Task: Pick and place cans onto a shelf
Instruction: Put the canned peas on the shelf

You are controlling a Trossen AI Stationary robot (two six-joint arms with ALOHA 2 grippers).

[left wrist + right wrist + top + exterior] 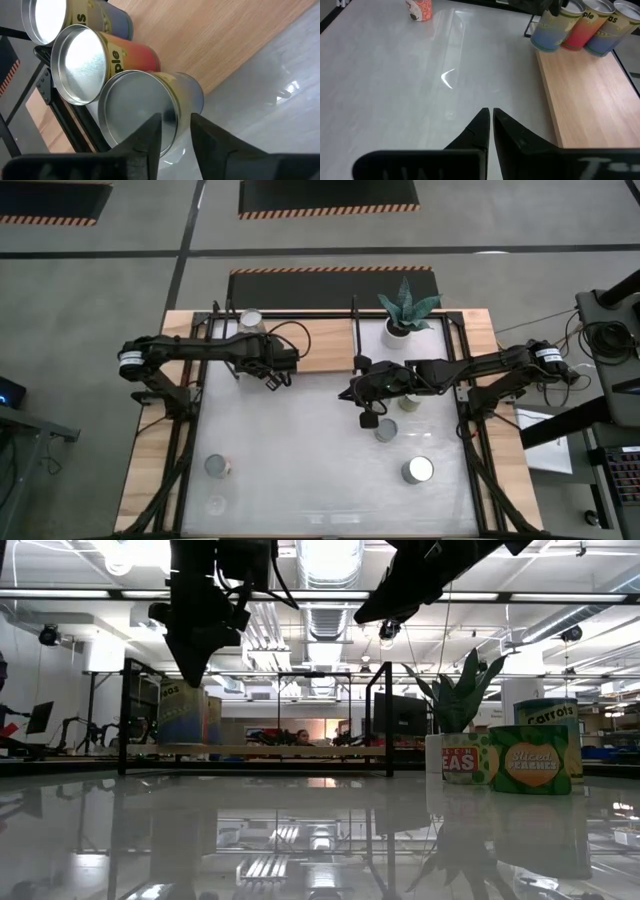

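Shiny metal is most of what my left wrist view gives me: three cans standing side by side on the shelf (225, 45), and the nearest can (145, 107) sits right past the left gripper (175, 135), whose fingers are a bit apart and not touching it as far as I can see. From above, that gripper (272, 380) hangs at the front edge of the wooden shelf board (325, 340), near its left end. The right gripper (368, 418) has its fingers together, holding nothing, over the glossy white table (300, 460), just beside a can (386, 430) standing there. More loose cans stand on the table toward the front: one at the left (217, 467), one at the right (418, 470). The right wrist view picks up the three-can row (580, 27) from the other side, plus an orange-labelled can (419, 9) on the far side of the table. Only the low view shows me labels on the right-hand cans, peas (460, 760) and carrots (545, 712), next to the potted plant (455, 690), with a workshop room and ceiling lights behind.
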